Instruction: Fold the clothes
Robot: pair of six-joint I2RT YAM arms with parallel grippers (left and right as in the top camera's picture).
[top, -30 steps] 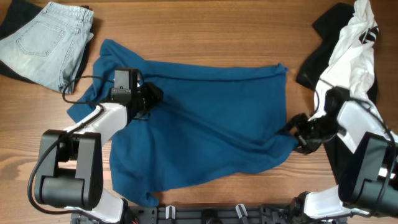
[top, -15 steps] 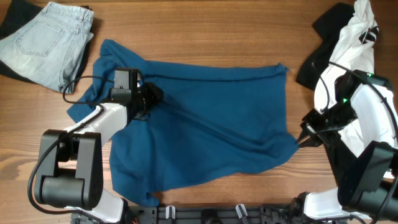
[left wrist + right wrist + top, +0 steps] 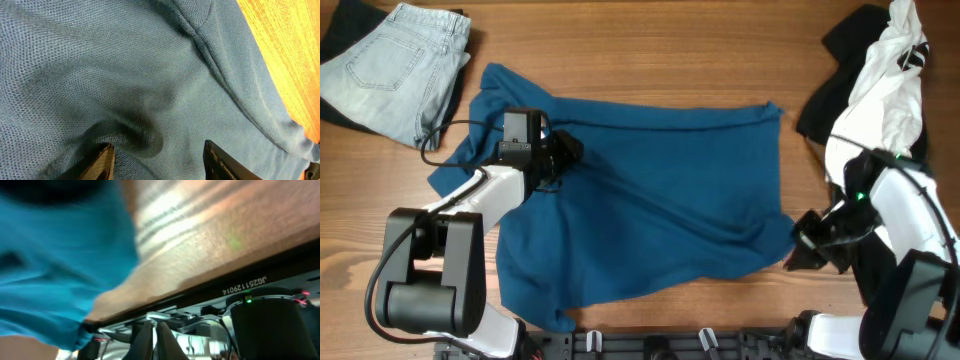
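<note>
The shirt [image 3: 660,190] lies spread wide across the table [image 3: 720,60]. The left gripper [image 3: 563,155], half open, rests on its left part. The right gripper [image 3: 802,250], closed and empty, sits just beside its right corner.

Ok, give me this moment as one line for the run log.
shirt: spread out, unfolded | left hand: open, fingertips on shirt | right hand: shut, empty, just off the shirt's right edge
</note>
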